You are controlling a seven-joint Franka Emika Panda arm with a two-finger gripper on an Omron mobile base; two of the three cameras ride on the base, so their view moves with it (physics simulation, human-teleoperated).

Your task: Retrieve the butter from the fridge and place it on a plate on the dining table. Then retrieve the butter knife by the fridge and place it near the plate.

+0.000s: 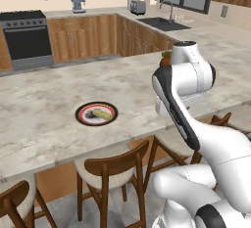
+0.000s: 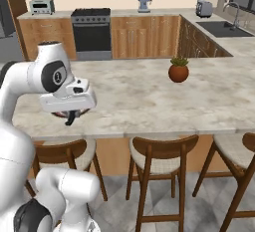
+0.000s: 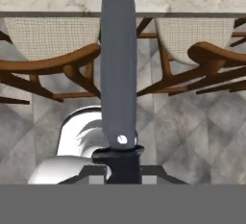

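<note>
We find the butter [image 1: 101,113] already lying on the plate [image 1: 96,113], at centre left of the left base view, on the beige marbled bench [image 1: 44,119]. We judge the first half of the task done and the second in hand.

In the hand view the butter knife [image 3: 118,74] runs up the middle of the frame, its dark handle at the bottom between the jaws, which are pressed together and pinching it. In the right base view the gripper [image 2: 70,119] hangs at left centre, over the near edge of the bench.

The hand view looks down past the blade onto wooden chairs [image 3: 53,50] and grey floor, with the bench edge across the top of the frame. We therefore judge that the knife is not yet over the stone.

The next move, in our judgement, calls for carrying the knife forward over the bench and lowering it beside the plate, clear of its rim.

The bench around the plate is bare stone; a potted plant [image 2: 178,70] stands well apart at centre right of the right base view. The chair backs below the near edge are the only obstruction.
</note>
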